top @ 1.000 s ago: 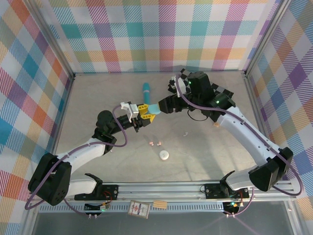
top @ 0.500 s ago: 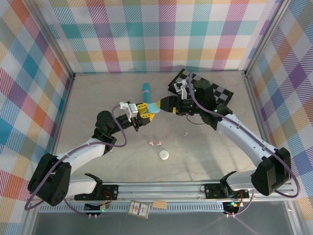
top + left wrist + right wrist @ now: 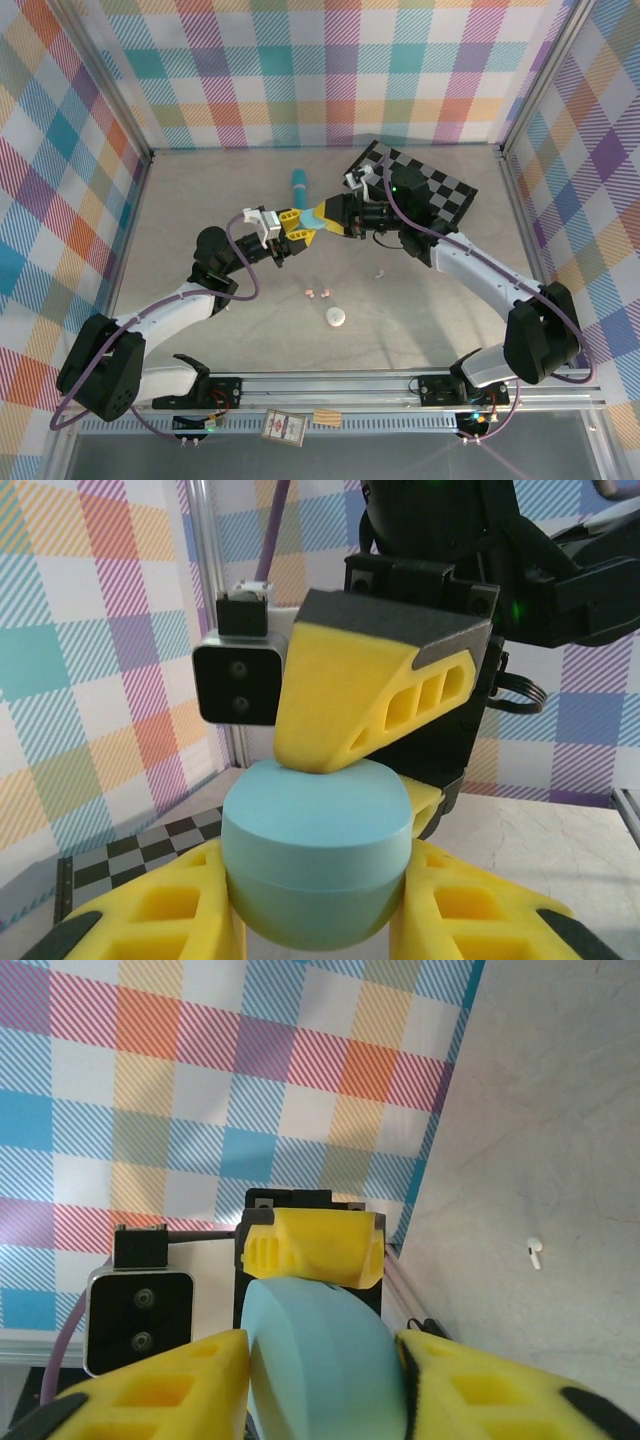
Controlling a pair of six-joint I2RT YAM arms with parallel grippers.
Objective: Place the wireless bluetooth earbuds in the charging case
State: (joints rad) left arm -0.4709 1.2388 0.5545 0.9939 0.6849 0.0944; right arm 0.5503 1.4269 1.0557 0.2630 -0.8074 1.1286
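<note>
Just above the middle of the top view, the two arms meet over the table (image 3: pixel 200 220) with the blue case (image 3: pixel 316 216) held between them, off the surface. The left gripper (image 3: pixel 300 226) comes in from the lower left and is clenched on the blue case. In its wrist view its two yellow fingers (image 3: pixel 160 920) flank the case at the bottom of the frame, touching it on both sides. The right gripper (image 3: pixel 328 213) comes in from the right and also grasps the case. In its own wrist view its fingers (image 3: pixel 150 1380) sit at the lower left and lower right, and the case fills the gap between them. In the left wrist view one right finger rests on top of the case at centre frame. A seam runs round the case and its lid looks shut. The pink buds (image 3: pixel 315 293) lie side by side on the table below the grippers, near the centre of the top view. The white case (image 3: pixel 336 317) lies just below and to the right of them. The white bud (image 3: pixel 379 272) lies alone to the right, apart from the others, and it also shows as a small speck at the right of the right wrist view. The pen (image 3: pixel 299 186) lies above the grippers, pointing up the frame. The board (image 3: pixel 425 188) is a black-and-white chequered one, and it lies tilted at the upper right behind the right arm.
</note>
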